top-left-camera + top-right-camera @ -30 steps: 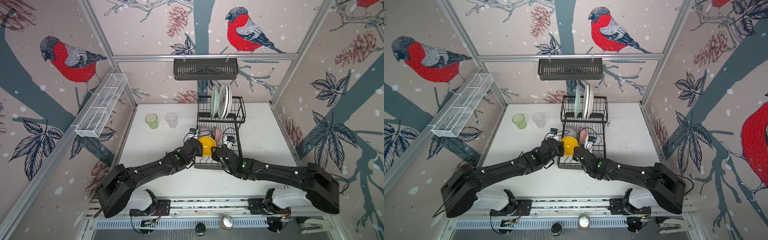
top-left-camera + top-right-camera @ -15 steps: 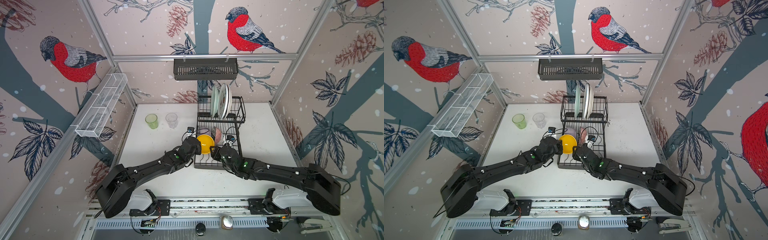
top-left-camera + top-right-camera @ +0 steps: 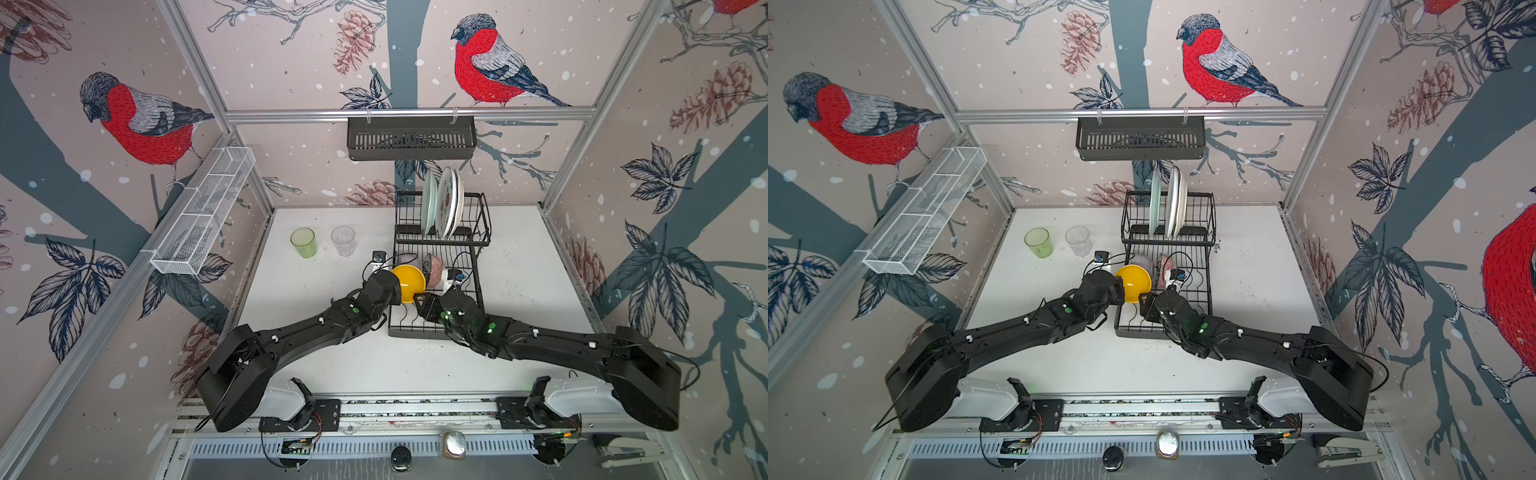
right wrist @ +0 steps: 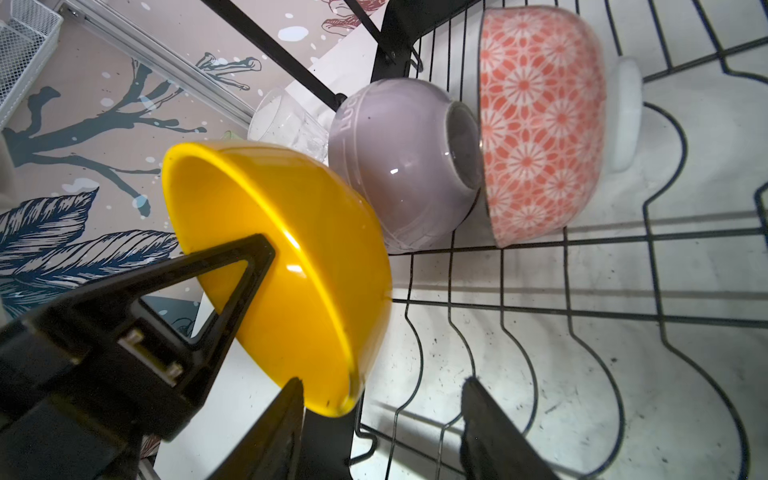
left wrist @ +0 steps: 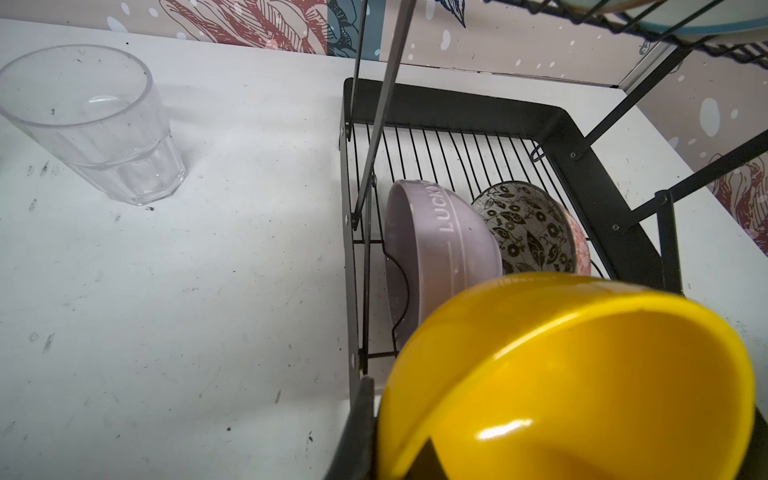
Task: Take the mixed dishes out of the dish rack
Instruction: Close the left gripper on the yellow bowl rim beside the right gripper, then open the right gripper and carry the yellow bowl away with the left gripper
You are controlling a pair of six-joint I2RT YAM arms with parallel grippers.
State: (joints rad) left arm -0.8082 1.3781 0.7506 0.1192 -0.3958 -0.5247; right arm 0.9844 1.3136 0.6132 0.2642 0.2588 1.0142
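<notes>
My left gripper (image 3: 395,286) (image 5: 390,424) is shut on the rim of the yellow bowl (image 3: 409,283) (image 3: 1133,282) (image 5: 582,374) (image 4: 291,266), tilted over the front left of the dish rack (image 3: 478,291) (image 4: 582,316). My right gripper (image 3: 419,299) (image 4: 382,386) is open; the bowl's lower rim hangs by one finger, unclamped. A lilac bowl (image 5: 444,241) (image 4: 395,166) and a pink-patterned bowl (image 3: 434,266) (image 4: 540,124) stand on edge in the lower tier. Three plates (image 3: 442,203) (image 3: 1167,199) stand in the raised tier. A green glass (image 3: 303,243) and a clear glass (image 3: 343,241) (image 5: 95,124) stand on the table.
A dark slatted shelf basket (image 3: 411,137) hangs on the back rail above the rack. A white mesh trough (image 3: 203,212) runs along the left wall. The white table (image 3: 532,270) extends right of the rack, and both arms reach in from the front.
My right gripper's fingers have spread apart off the yellow bowl's rim. The left gripper keeps its hold, and the bowl has shifted slightly toward the back.
</notes>
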